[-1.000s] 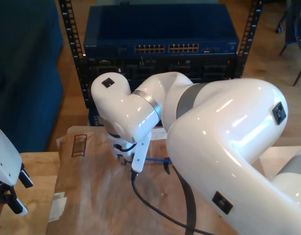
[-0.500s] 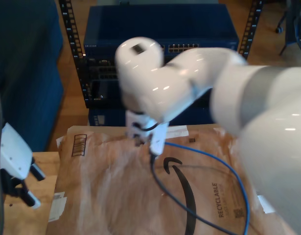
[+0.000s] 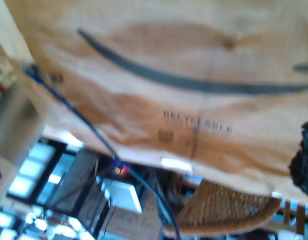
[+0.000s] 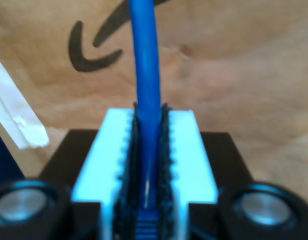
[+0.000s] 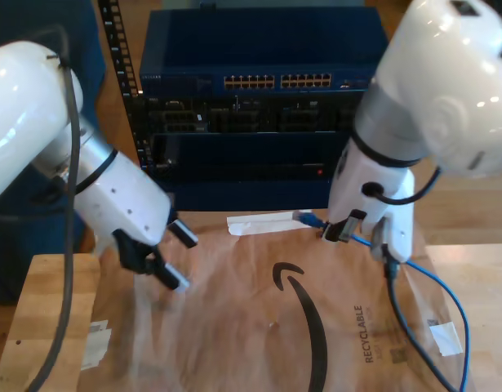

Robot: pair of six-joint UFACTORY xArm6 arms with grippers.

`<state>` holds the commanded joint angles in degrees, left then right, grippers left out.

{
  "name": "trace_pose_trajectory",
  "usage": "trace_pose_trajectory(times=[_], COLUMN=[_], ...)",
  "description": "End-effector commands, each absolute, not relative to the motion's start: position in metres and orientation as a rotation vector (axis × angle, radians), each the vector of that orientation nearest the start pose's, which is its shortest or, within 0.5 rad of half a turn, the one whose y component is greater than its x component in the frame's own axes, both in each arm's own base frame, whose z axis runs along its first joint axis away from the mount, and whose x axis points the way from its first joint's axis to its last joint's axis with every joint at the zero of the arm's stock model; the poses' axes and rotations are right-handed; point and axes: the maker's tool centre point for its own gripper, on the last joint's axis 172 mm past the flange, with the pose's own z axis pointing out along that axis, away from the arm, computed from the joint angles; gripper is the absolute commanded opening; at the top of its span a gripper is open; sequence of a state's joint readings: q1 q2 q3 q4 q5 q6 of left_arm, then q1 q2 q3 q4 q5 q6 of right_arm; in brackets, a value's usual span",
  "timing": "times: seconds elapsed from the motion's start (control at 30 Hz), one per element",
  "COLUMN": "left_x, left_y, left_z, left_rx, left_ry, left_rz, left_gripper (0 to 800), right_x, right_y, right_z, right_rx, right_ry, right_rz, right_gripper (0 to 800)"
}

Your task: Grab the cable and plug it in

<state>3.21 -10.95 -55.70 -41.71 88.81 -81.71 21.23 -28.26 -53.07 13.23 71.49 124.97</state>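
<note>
A dark equipment rack [image 5: 259, 106] stands far behind the wooden table [image 5: 46, 310] (paper-covered), on wood floor [image 5: 471, 188].

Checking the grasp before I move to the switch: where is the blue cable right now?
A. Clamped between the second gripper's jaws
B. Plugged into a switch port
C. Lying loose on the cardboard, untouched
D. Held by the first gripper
A: the second wrist view shows the cable pinched in my second gripper, jaws closed on it.
</note>
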Motion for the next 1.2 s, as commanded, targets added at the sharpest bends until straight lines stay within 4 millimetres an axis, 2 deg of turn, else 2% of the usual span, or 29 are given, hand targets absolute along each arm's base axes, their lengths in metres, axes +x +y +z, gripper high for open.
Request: trace_pose_trajectory(times=[0.07, 0.17, 0.27, 0.43, 0.57, 0.7, 0.93, 1.2], left_x=[0.357, 0.349, 0.340, 0.325, 0.326, 0.331, 0.344, 0.341], left_y=[-0.177, -0.198, -0.202, -0.211, -0.225, -0.220, -0.208, -0.210], left_z=[0.298, 0.318, 0.323, 0.337, 0.370, 0.374, 0.380, 0.385], left_rx=[1.755, 1.761, 1.783, 1.808, 1.716, 1.683, 1.623, 1.607], left_ry=[1.832, 1.710, 1.662, 1.532, 1.428, 1.433, 1.447, 1.430], left_rz=[-1.062, -1.139, -1.171, -1.237, -1.304, -1.299, -1.278, -1.305], left_gripper=[797, 797, 797, 797, 794, 792, 756, 687], right_x=[0.334, 0.328, 0.331, 0.335, 0.338, 0.337, 0.334, 0.334], right_y=[0.193, 0.198, 0.205, 0.221, 0.231, 0.235, 0.235, 0.236], right_z=[0.337, 0.355, 0.370, 0.378, 0.382, 0.386, 0.378, 0.369], right_rx=[-1.738, -1.737, -1.688, -1.639, -1.627, -1.616, -1.619, -1.622], right_ry=[2.299, 2.279, 2.241, 2.195, 2.183, 2.163, 2.176, 2.194], right_rz=[0.266, 0.338, 0.437, 0.603, 0.675, 0.711, 0.726, 0.741], right_gripper=[2, 2, 2, 2, 2, 2, 2, 2])
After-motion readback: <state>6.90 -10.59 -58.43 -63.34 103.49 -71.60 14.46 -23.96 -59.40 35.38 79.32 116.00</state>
